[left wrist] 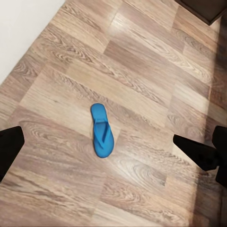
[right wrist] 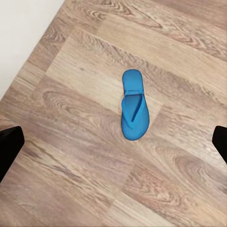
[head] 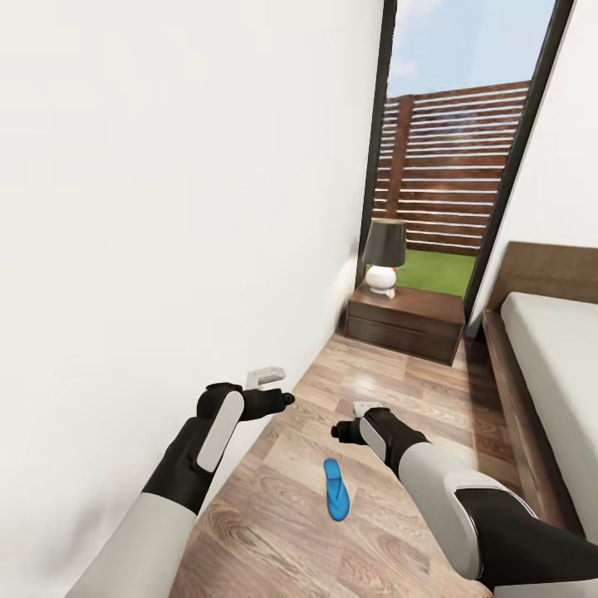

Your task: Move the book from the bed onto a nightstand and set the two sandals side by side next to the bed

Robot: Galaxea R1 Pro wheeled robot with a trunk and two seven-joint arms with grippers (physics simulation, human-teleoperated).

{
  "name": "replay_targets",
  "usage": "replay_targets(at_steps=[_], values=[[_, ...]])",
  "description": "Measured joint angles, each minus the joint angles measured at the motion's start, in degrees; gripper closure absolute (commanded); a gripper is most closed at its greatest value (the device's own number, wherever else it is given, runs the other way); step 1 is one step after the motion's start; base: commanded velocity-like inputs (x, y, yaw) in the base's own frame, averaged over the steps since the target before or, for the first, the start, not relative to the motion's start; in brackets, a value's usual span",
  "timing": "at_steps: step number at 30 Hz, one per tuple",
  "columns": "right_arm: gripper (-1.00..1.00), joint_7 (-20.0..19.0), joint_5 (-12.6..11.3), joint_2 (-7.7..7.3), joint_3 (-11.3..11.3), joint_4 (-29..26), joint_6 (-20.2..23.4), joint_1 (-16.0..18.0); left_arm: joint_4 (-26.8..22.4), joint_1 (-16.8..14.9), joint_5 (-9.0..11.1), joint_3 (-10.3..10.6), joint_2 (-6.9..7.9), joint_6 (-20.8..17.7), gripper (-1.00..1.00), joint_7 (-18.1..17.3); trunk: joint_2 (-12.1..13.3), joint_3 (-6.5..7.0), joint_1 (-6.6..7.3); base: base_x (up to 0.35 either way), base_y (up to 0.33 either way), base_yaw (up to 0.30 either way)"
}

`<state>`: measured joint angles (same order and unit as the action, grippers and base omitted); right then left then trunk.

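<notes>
You're in the narrow strip of wood floor (head: 390, 374) between the white wall (head: 166, 208) on your left and the bed (head: 552, 374) on your right; one blue sandal (head: 336, 489) lies flat on the floor, strap side up, just ahead of you and between your two arms, touching nothing; the other sandal and the book I can't place from these views. Same sandal in the left wrist view (left wrist: 101, 130) and the right wrist view (right wrist: 134, 105), bare planks all around it, well below both cameras.

Left gripper (head: 270, 390) hangs near the wall, up off the floor, forward and left of the sandal; its fingers (left wrist: 10, 146) sit at opposite edges of the wrist view, so spread wide, nothing between them. Right gripper (head: 370, 409) hangs off the floor just beyond the sandal's far end; fingers (right wrist: 9, 146) likewise at the frame edges, spread, holding nothing.

Nightstand (head: 405, 320) stands at the far end of the strip, by the wall and beside the head of the bed; a lamp (head: 384, 256) with a dark shade sits on it; behind it a tall window (head: 448, 149) shows a slatted wooden fence and grass. Mattress edge and brown headboard (head: 544, 270) in view on your right.
</notes>
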<state>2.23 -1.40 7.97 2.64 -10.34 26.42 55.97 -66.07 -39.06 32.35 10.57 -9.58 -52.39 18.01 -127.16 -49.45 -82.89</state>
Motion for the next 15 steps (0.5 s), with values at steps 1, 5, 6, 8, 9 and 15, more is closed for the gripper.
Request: replay_targets(at_steps=[1, 5, 6, 8, 9, 15], values=[[-1.00, 0.0, 0.0, 0.00, 0.0, 0.0, 0.0, 0.0, 0.0, 0.0, 0.1, 0.0, 0.02, 0.0, -1.00, 0.0, -0.4, -0.18, -0.22, 0.000, 0.000, 0.000], [-1.00, 0.0, 0.0, 0.00, 0.0, 0.0, 0.0, 0.0, 0.0, 0.0, 0.2, 0.0, 0.05, -0.1, -1.00, 0.0, -2.0, -0.90, -1.10, 0.000, 0.000, 0.000], [-1.00, 0.0, 0.0, 0.00, 0.0, 0.0, 0.0, 0.0, 0.0, 0.0, 0.2, 0.0, 0.05, -0.1, -1.00, 0.0, -2.4, -1.08, -1.32, 0.000, 0.000, 0.000], [-1.00, 0.0, 0.0, 0.00, 0.0, 0.0, 0.0, 0.0, 0.0, 0.0, 0.3, 0.1, 0.06, -0.1, -1.00, 0.0, -3.2, -1.45, -1.76, 0.000, 0.000, 0.000], [-1.00, 0.0, 0.0, 0.00, 0.0, 0.0, 0.0, 0.0, 0.0, 0.0, 0.3, 0.1, 0.07, -0.1, -1.00, 0.0, -3.6, -1.65, -1.98, 0.000, 0.000, 0.000], [-1.00, -0.1, 0.0, 0.00, 0.0, 0.0, 0.0, 0.1, 0.0, 0.0, 0.2, 0.1, 0.09, -0.1, -1.00, 0.1, -6.0, -3.00, -3.30, 0.000, 0.000, 0.000]])
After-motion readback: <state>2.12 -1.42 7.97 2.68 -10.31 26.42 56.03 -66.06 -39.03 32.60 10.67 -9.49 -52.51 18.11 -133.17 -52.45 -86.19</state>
